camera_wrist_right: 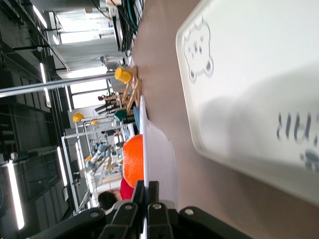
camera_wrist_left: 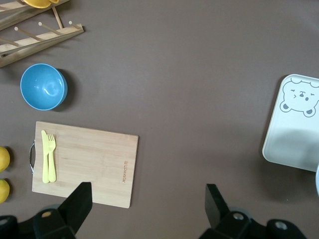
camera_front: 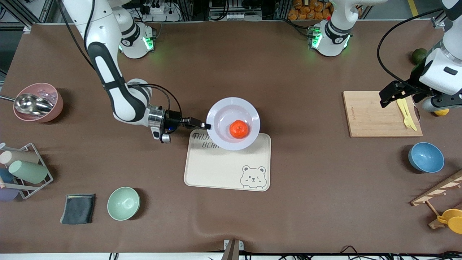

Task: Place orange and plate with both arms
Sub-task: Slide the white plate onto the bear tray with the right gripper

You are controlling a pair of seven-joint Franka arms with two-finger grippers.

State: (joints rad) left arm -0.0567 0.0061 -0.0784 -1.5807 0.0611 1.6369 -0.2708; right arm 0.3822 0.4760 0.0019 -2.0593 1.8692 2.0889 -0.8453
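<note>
The orange (camera_front: 238, 129) rests in the middle of the pale lavender plate (camera_front: 220, 112). My right gripper (camera_front: 207, 126) is shut on the plate's rim at the end toward the right arm and carries it level above the cream bear-print tray (camera_front: 227, 166), over the tray's edge farthest from the front camera. In the right wrist view the fingers (camera_wrist_right: 148, 191) pinch the thin plate (camera_wrist_right: 162, 159) rim, with the orange (camera_wrist_right: 133, 158) showing over it. My left gripper (camera_front: 398, 94) hangs open and holds nothing, above the wooden cutting board (camera_front: 375, 115); its open fingers (camera_wrist_left: 79, 201) frame bare table.
A yellow fork and knife (camera_front: 406, 112) lie on the cutting board, with a blue bowl (camera_front: 426, 157) nearer the camera. A mint bowl (camera_front: 123, 203), dark cloth (camera_front: 78, 208), cup rack (camera_front: 21, 171) and pink bowl with a ladle (camera_front: 38, 102) stand toward the right arm's end. Lemons (camera_wrist_left: 2, 174) lie beside the board.
</note>
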